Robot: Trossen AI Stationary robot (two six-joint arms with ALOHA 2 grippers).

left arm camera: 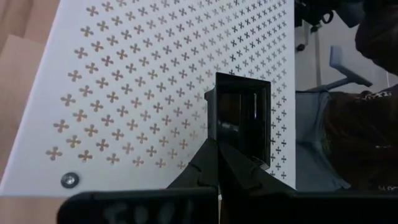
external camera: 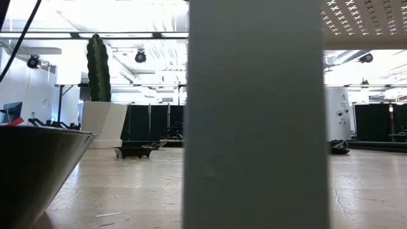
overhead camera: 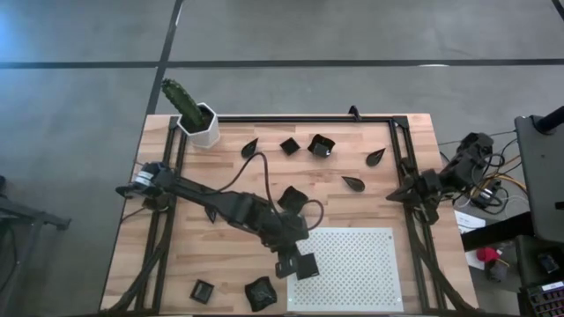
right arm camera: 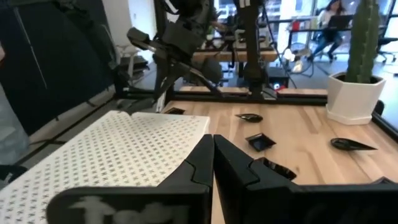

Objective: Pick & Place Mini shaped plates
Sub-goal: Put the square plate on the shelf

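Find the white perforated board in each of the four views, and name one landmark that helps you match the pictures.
High view: the white perforated board lies at the table's near edge, right of centre.
Low view: the board is at top right; a pale upright shape blocks the middle.
Left wrist view: the board fills most of the picture, behind a small square plate.
Right wrist view: the board is at lower left.
Shared landmark: the cactus pot, also in the low and right wrist views.

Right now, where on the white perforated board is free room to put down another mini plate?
Most of the white perforated board is bare. Only its corner nearest the left gripper is crowded: there the gripper is shut on a square black plate.
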